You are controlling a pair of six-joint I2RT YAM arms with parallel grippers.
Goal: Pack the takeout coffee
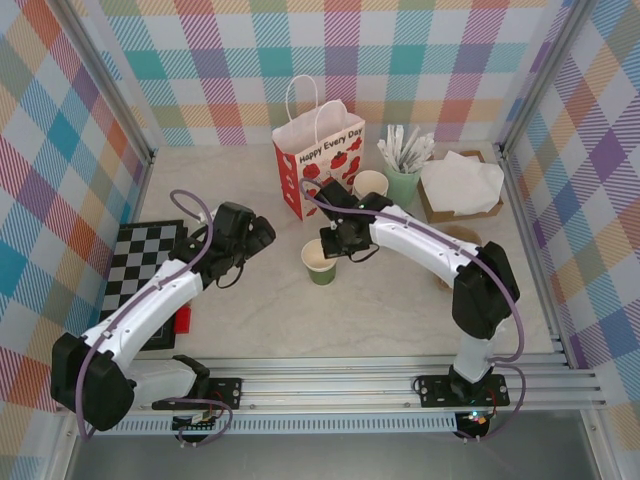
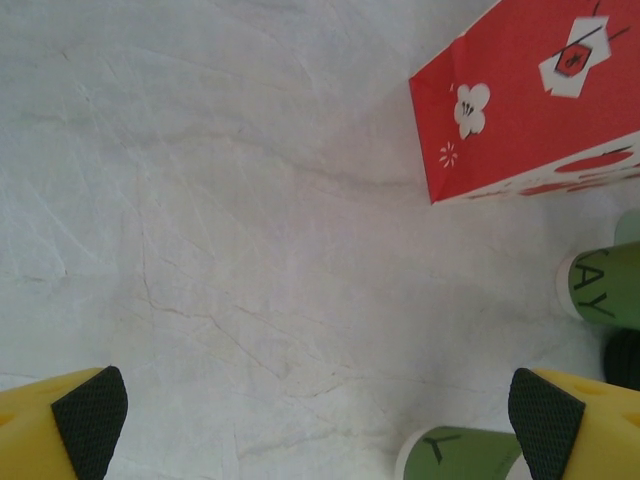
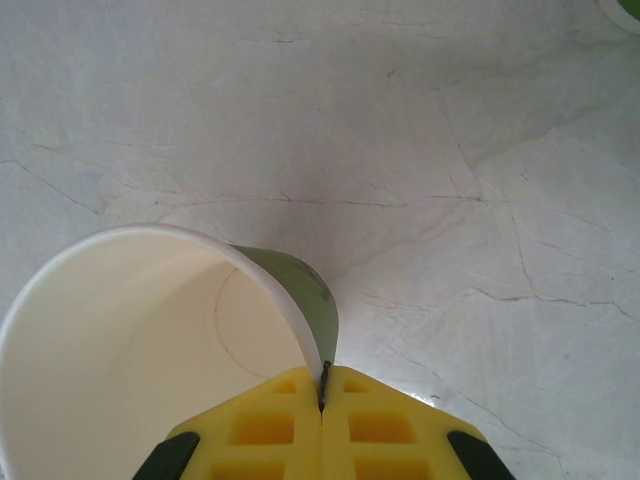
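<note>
My right claw (image 3: 322,392) pinches the dark-green cup (image 3: 150,340), paper bag (image 1: 318,150) at its twelve o'clock; left claw (image 2: 320,425) wide over veined tabletop (image 2: 250,200), plaid walls (image 1: 300,50).

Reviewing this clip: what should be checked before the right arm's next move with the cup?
1. Right gripper shut on dark-green cup rim: ok.
2. Cup upright: ok.
3. Lid on cup: not ok, top open.
4. Paper bag standing: ok.
5. Left gripper open, apart from cup: ok.
6. Bag mouth wide enough: cannot tell.
</note>
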